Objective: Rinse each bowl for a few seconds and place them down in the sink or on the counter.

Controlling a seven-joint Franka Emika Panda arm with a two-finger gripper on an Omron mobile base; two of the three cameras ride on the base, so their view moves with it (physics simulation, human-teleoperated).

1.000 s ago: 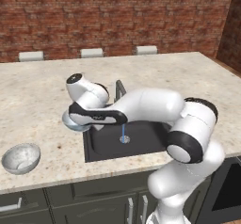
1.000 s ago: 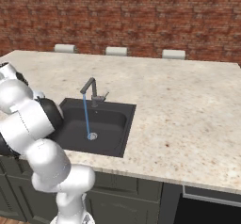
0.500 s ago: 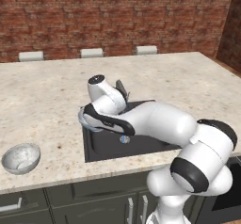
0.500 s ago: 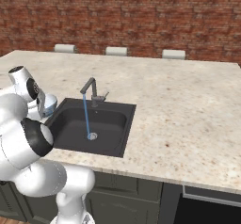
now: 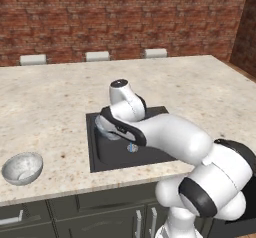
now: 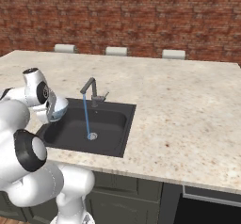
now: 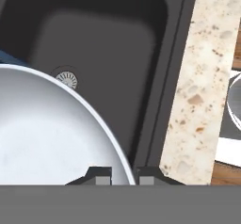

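Two-finger gripper [image 7: 123, 175] clamped on rim of glossy pale blue bowl with white inside [image 7: 42, 133], held over square matte black sink [image 6: 101, 119]; mottled grey-white speckled bowl [image 5: 22, 168] sits on beige speckled stone counter [image 5: 50, 102].

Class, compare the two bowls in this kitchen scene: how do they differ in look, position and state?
The pale blue bowl is glossy with a white inside; the speckled bowl is mottled grey-white. The blue bowl is held by the gripper over the sink; the speckled bowl rests free on the counter. The blue bowl is tilted; the speckled one sits upright. Both are small, round, alike in size.
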